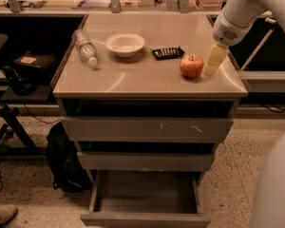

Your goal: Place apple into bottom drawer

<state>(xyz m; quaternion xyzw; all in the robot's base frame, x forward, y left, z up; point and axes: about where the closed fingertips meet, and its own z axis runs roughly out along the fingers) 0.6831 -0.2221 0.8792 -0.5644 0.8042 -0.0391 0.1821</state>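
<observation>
Hand beside apple, arm cut off

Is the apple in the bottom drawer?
No, the apple sits on the cabinet top beside the gripper; the open bottom drawer holds nothing.

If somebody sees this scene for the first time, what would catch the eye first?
Most likely the red apple on the right part of the cabinet top, with the gripper close beside it on its right. After that, the bottom drawer, which stands pulled open near the floor.
</observation>
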